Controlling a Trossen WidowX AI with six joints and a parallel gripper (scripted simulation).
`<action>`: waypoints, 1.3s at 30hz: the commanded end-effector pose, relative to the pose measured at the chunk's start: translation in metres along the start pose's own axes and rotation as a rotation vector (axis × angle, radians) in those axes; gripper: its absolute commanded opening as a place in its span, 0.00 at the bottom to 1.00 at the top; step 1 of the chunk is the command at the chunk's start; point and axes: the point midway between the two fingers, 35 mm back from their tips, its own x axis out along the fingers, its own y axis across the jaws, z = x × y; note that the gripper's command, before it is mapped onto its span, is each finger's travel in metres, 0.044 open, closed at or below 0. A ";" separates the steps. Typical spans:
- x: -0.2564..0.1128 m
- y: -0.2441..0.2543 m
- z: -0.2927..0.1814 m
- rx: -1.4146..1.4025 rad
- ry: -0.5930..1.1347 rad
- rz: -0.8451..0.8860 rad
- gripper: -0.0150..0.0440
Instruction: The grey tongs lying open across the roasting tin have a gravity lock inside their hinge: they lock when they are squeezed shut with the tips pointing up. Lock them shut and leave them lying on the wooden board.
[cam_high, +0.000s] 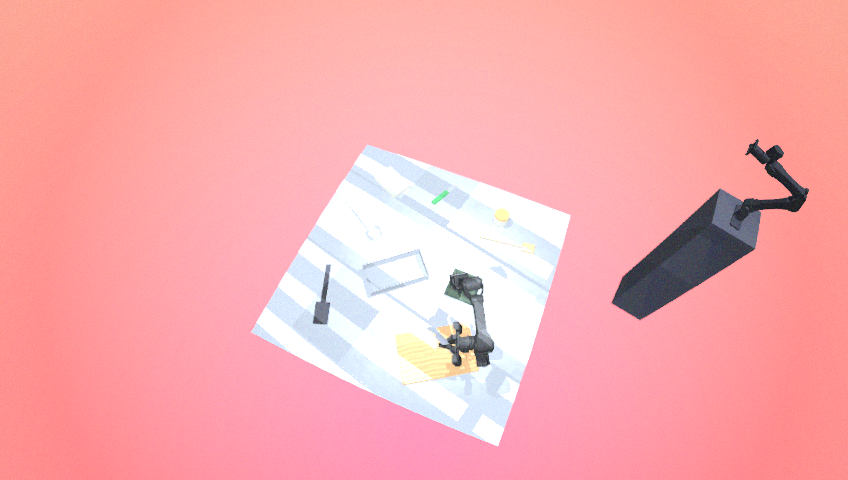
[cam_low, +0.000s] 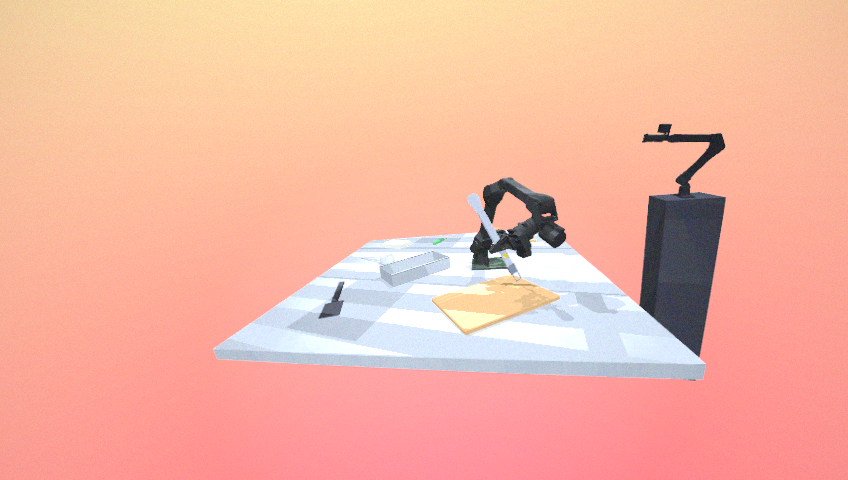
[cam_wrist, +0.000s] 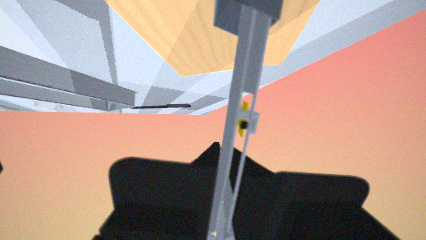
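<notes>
The grey tongs (cam_low: 486, 223) (cam_wrist: 254, 60) are held in the air above the wooden board (cam_high: 416, 362) (cam_low: 470, 315) (cam_wrist: 165, 30), steeply tilted. Their broad tip end is up and to the left in the exterior view; the dark hinge end with its thin loop is down, just above the board's far part. A touch with the board cannot be told. The two arms lie close together; the lock inside the hinge is hidden. My gripper (cam_high: 441, 345) (cam_low: 498, 242) (cam_wrist: 226, 150) is shut on the tongs, near the yellow mark. The roasting tin (cam_high: 398, 285) (cam_low: 416, 271) holds no tongs.
A dark spatula (cam_high: 321, 312) (cam_low: 331, 309) lies left of the board. A ladle (cam_high: 373, 232), a green-handled tool (cam_high: 440, 196) (cam_low: 439, 241), a yellow-lidded jar (cam_high: 501, 215) and a wooden spatula (cam_high: 528, 247) lie farther back. A dark pedestal (cam_high: 684, 258) (cam_low: 681, 267) with another arm stands beyond the table.
</notes>
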 end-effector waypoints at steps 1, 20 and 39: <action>0.000 -0.001 -0.001 0.001 0.010 -0.005 0.00; 0.018 0.009 0.001 -0.043 -0.194 0.151 0.00; 0.032 0.009 -0.003 -0.102 -0.901 0.245 0.00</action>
